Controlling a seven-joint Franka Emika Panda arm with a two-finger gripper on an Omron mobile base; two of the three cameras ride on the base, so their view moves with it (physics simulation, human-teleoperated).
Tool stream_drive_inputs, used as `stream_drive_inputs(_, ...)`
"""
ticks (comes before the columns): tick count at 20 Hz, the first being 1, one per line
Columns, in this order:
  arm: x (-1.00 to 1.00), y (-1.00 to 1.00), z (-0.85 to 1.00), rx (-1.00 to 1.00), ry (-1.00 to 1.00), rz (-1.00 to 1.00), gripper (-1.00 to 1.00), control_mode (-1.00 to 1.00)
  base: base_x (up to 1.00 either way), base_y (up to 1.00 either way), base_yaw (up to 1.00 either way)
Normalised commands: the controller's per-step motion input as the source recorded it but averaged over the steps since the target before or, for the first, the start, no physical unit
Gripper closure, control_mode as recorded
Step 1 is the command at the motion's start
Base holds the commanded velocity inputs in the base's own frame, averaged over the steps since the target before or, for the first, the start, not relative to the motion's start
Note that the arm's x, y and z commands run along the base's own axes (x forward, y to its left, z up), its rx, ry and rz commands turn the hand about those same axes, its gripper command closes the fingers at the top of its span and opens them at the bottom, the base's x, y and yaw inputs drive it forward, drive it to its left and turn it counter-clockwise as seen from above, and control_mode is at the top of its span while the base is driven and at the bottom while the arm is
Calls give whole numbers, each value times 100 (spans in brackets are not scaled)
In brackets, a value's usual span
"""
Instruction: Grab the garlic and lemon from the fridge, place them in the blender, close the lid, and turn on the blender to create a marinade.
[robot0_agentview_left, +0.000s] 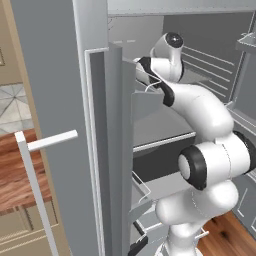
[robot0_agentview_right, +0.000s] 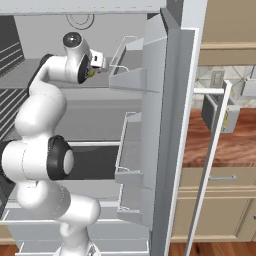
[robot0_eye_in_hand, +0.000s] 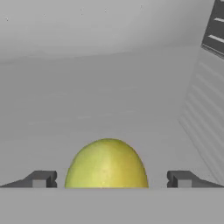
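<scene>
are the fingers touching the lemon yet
Apart. In the hand view the lemon sits between the two fingers, with grey shelf showing in a clear gap on each side.

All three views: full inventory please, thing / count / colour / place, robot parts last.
lemon: 1, yellow-green, on a grey fridge shelf, between the two fingertips
fridge: 1, light grey, both doors open, arm reaching inside
door bins: several, grey, stacked on the inner face of the open doors
toaster: 1, grey, on the wooden counter right of the fridge
cabinets: tan, below that counter
arm: 1, white with dark joints, reaching into the upper shelf
gripper: 1, dark fingertips, open, straddling the lemon
</scene>
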Motion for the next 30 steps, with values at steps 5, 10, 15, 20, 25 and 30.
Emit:
stream_drive_inputs(5, 23, 0, -26, 0, 4, 0, 100, -100, 0, 0, 0)
stream_drive_inputs(10, 0, 5, -45, -2, 4, -1, 100, -100, 0, 0, 0)
stream_drive_inputs(15, -15, 0, -62, -1, 0, -6, 100, -100, 0, 0, 0)
stream_drive_inputs(20, -94, -16, -36, 2, -25, -4, 100, -100, 0, 0, 0)
stream_drive_inputs(25, -100, -31, -3, 6, -22, 0, 100, -100, 0, 0, 0)
stream_drive_inputs(30, -100, -9, 12, 1, -3, 0, 100, -100, 0, 0, 0)
